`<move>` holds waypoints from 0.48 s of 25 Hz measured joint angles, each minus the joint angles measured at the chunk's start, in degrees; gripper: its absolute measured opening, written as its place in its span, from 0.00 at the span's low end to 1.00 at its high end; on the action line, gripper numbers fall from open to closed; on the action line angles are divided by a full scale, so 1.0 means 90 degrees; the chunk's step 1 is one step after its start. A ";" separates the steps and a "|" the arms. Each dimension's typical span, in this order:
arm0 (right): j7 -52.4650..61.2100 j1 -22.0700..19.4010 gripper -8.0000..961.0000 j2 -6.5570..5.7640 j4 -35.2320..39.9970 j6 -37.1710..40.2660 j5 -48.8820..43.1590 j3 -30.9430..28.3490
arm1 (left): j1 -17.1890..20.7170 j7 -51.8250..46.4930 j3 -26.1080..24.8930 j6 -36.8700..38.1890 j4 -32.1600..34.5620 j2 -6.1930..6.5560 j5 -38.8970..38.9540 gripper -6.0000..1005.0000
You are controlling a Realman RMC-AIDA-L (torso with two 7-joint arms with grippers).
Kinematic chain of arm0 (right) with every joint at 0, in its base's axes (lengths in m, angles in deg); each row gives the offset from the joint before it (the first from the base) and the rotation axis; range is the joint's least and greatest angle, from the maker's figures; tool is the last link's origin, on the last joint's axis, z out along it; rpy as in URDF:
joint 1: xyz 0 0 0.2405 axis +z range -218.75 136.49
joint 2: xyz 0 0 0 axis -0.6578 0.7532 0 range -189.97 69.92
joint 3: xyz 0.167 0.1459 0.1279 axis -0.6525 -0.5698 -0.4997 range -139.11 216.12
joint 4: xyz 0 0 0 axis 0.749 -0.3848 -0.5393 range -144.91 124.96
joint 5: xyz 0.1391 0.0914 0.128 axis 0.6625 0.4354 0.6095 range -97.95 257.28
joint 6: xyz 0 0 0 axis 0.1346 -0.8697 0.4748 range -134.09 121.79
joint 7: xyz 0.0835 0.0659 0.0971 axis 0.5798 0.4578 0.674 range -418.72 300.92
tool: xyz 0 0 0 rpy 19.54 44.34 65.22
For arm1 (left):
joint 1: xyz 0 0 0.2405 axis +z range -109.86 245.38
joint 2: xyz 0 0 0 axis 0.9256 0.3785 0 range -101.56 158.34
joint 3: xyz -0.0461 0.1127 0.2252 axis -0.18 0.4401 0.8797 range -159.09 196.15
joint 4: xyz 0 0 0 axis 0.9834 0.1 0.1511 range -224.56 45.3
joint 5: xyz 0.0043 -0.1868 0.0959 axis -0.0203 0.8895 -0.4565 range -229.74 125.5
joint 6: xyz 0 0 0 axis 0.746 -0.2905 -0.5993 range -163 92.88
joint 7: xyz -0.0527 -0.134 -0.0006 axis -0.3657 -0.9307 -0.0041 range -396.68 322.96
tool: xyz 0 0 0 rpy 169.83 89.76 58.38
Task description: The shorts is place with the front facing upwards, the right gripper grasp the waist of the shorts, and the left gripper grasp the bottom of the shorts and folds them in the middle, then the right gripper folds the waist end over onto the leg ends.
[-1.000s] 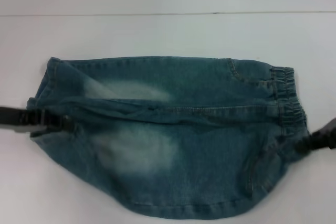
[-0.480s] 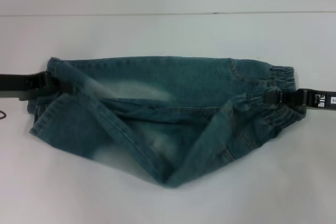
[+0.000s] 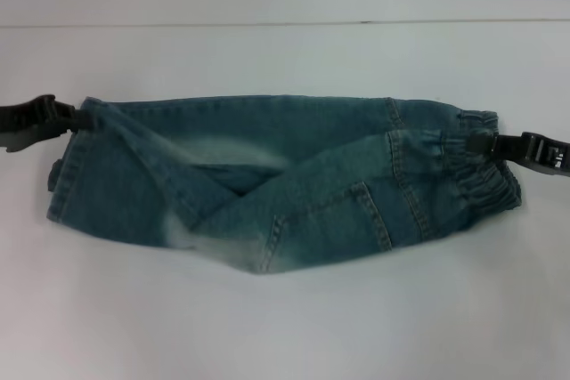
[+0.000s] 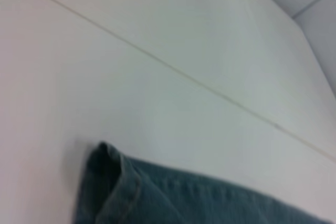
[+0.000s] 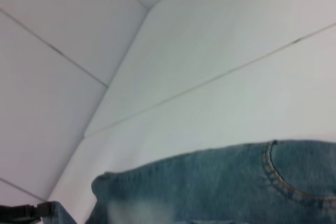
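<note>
The blue-green denim shorts (image 3: 294,175) lie across the white table, doubled lengthwise, with the near half laid over the far half. The gathered waist (image 3: 481,186) is at the right and the flat leg hems (image 3: 64,186) are at the left. My left gripper (image 3: 80,117) is shut on the hem corner at the far left edge. Over on the right, my right gripper (image 3: 488,141) is shut on the waist, its white sticker showing. In the left wrist view a hem corner (image 4: 113,182) shows. The right wrist view shows the shorts (image 5: 226,187) with a pocket seam, and the left gripper (image 5: 23,212) far off.
The white table (image 3: 285,318) stretches around the shorts on every side. A thin seam line (image 3: 267,23) runs across it behind the shorts.
Both grippers have carried the near edge of the shorts up and away from me onto the far edge. The hanging fold has flattened, so the shorts now lie as a narrower band.
</note>
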 joint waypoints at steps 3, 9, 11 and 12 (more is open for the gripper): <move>-0.0011 -0.0005 0.04 0.0009 -0.0026 -0.0044 0.0169 -0.0007 | 0.0006 0.0026 -0.0084 -0.0263 -0.0151 0.0024 0.0191 0.03; -0.0022 -0.0055 0.04 0.0021 -0.0110 -0.0099 0.0436 -0.0079 | 0.0005 0.0008 -0.0115 -0.0816 -0.0380 0.0030 0.0371 0.03; -0.0023 -0.0065 0.04 0.0020 -0.0113 -0.0106 0.0470 -0.0102 | 0.0003 -0.0002 -0.0120 -0.0934 -0.0424 0.0031 0.0403 0.03; -0.0023 -0.0078 0.04 0.0021 -0.0125 -0.0120 0.0514 -0.0126 | 0.0002 -0.0005 -0.0121 -0.0974 -0.0429 0.0031 0.0405 0.03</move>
